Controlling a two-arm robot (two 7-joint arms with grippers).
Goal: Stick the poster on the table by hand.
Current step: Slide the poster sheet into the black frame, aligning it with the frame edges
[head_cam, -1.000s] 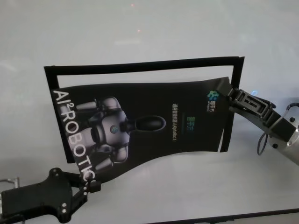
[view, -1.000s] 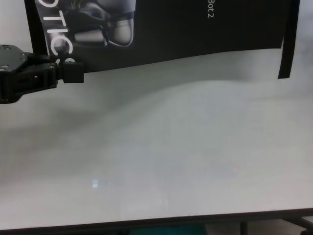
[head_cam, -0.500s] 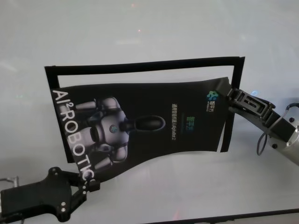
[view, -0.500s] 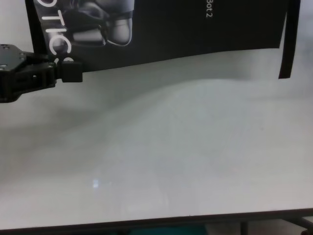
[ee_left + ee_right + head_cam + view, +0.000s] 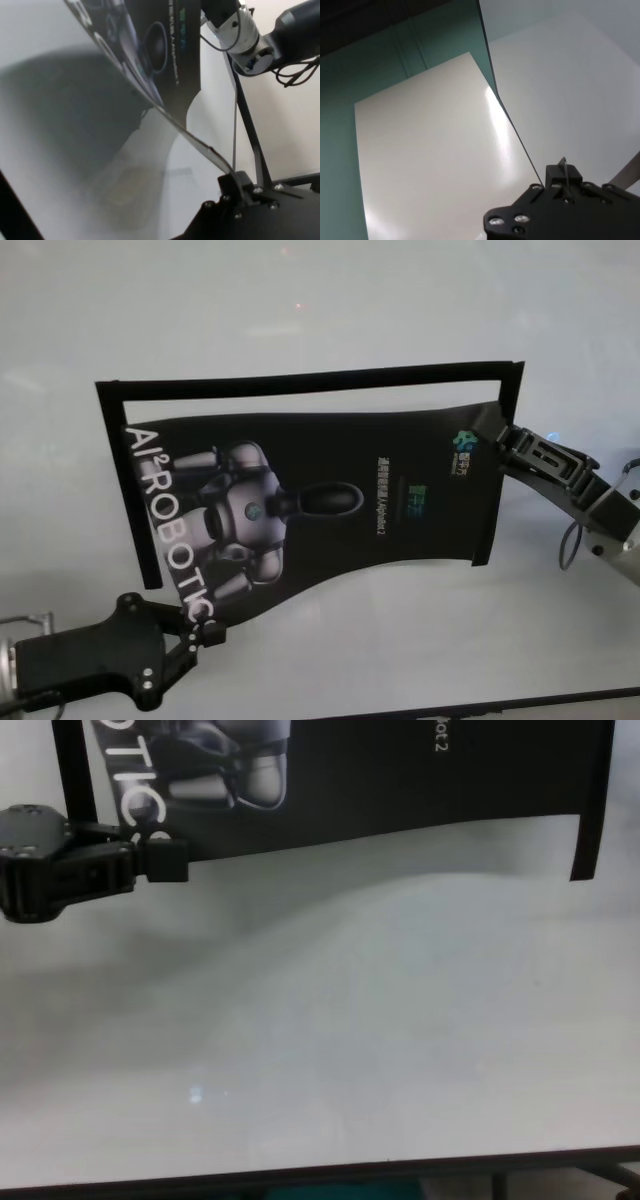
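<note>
the large glossy black poster (image 5: 320, 500) is sagging limp and slippery above the wide white desk (image 5: 300, 300), the left black boxy end effector (image 5: 205, 632) pinching its near corner and the right end effector (image 5: 495, 440) clamping its opposite edge, so corners are looking safest to hold.

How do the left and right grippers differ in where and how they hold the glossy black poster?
The left gripper pinches the glossy black poster at its near corner by the white "ROBOTIC" lettering; the right gripper pinches the far right corner by the teal logo. The left arm enters from the near left, the right from the right. Both jaws are shut on the sheet.
</note>
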